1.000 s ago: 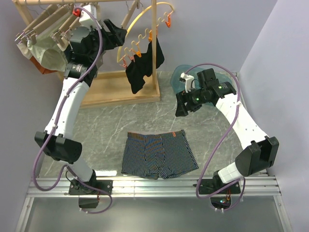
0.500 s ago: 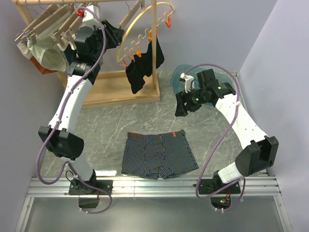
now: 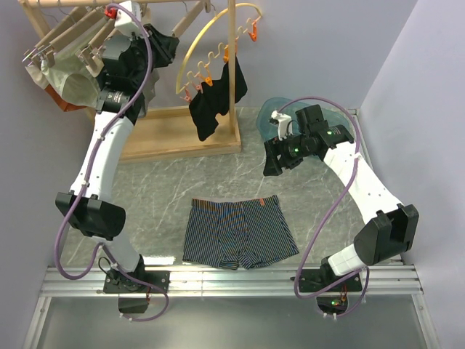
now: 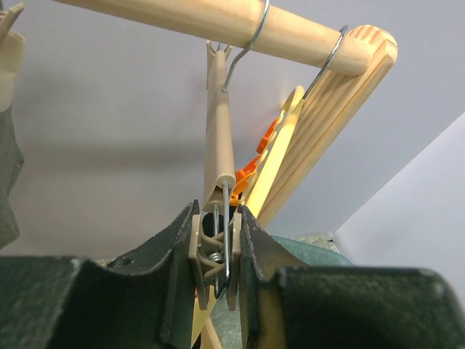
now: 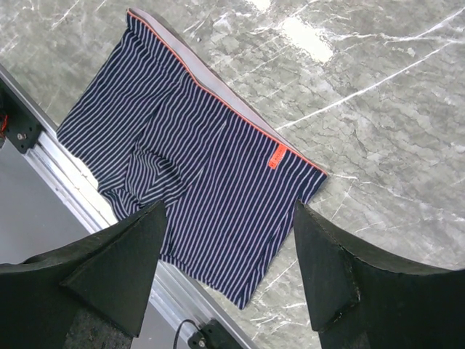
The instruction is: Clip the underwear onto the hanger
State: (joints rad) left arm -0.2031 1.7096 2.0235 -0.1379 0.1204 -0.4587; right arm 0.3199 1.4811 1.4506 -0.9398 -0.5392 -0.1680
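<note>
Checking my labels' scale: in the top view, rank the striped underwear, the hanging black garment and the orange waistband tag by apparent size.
Largest: striped underwear.
Then black garment (hangs raised, so real size unsure).
Smallest: orange tag.

The underwear (image 3: 238,233) lies spread flat on the surface at about 6 o'clock, close to the near edge. It is dark navy with fine pale stripes. Its grey, orange-trimmed waistband faces 12 o'clock, its legs 6 o'clock, and a small orange tag sits toward 1 o'clock. The hanger (image 4: 219,123), a pale wooden bar, hangs steeply tilted by its wire hook from a wooden rail (image 4: 182,20) at about 11 o'clock. The left pincer (image 4: 218,243) grips its lower metal clip.
</note>
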